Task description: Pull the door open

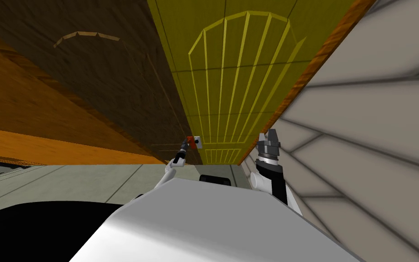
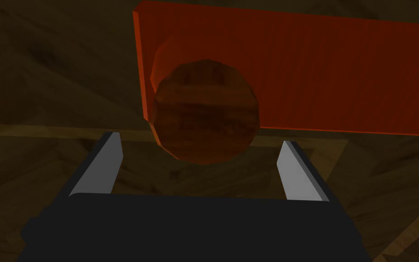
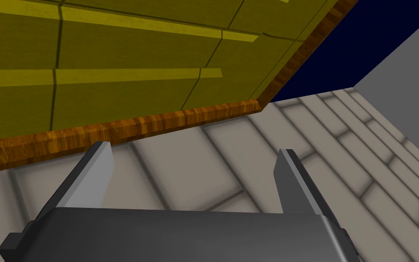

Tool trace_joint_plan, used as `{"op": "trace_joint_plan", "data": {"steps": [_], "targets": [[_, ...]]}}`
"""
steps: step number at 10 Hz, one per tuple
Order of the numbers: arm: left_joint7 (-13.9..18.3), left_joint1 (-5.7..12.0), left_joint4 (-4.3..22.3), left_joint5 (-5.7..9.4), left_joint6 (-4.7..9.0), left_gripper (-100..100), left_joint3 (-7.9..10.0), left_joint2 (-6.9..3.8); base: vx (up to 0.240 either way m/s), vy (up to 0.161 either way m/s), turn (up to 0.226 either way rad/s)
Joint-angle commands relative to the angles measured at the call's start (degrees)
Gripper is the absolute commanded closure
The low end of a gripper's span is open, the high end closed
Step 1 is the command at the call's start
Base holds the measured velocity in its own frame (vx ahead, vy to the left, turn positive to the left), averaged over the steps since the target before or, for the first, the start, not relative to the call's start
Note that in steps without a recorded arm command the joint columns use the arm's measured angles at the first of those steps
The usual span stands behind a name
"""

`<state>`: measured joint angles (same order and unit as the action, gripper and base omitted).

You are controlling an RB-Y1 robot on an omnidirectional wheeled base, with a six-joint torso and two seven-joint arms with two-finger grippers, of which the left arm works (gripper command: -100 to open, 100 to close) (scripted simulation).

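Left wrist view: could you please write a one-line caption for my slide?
Left gripper, fingers open, faces the round brown knob on a red plate of the dark wooden door.

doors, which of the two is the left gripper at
The dark brown door, not the yellow door: its round knob on a red plate sits right in front of the open left gripper.
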<state>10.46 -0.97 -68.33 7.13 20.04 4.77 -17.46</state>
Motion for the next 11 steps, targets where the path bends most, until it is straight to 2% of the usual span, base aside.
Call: {"op": "trace_joint_plan", "data": {"steps": [1, 2, 7, 8, 10, 11], "targets": [[0.00, 0.00, 0.00, 0.00, 0.00, -100, 0.00, 0.00, 0.097, -0.057, -0.027], [0.00, 0.00, 0.00, 0.00, 0.00, 100, 0.00, 0.00, -0.013, 0.007, 0.029], [0.00, 0.00, 0.00, 0.00, 0.00, 100, 0.00, 0.00, -0.019, 0.008, -0.007], [0.15, -1.16, 0.47, 0.18, -0.11, 100, 0.83, -0.92, -0.121, 0.088, 0.133], [0.39, -1.99, 0.67, 0.34, -0.10, 100, 1.37, -1.75, -0.195, 0.116, 0.096], [0.30, -2.19, -0.83, 0.23, -0.49, -100, 0.79, -1.16, -0.190, 0.036, -0.005]]}}
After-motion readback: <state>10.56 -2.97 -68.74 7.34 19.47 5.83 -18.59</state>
